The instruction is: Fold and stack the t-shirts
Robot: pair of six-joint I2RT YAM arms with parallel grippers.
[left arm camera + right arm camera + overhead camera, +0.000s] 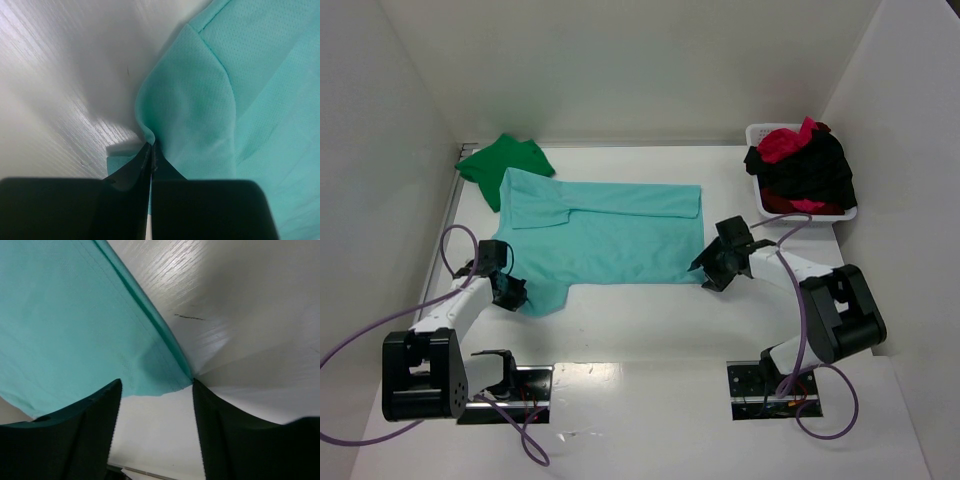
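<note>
Light teal fine-mesh t-shirt (605, 235) lies flat on white wood-grain counter (650, 320). Left claw (151, 150) is pinched tight on its puckered near edge; right claw (156, 385) gapes wide, astride the hem corner.

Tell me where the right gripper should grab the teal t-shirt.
Take the near right hem corner of the teal t-shirt, coming in low from the right along the table. That corner lies flat with free edges, just between the fingers of the open right gripper, opposite the sleeve the left gripper pinches.
</note>
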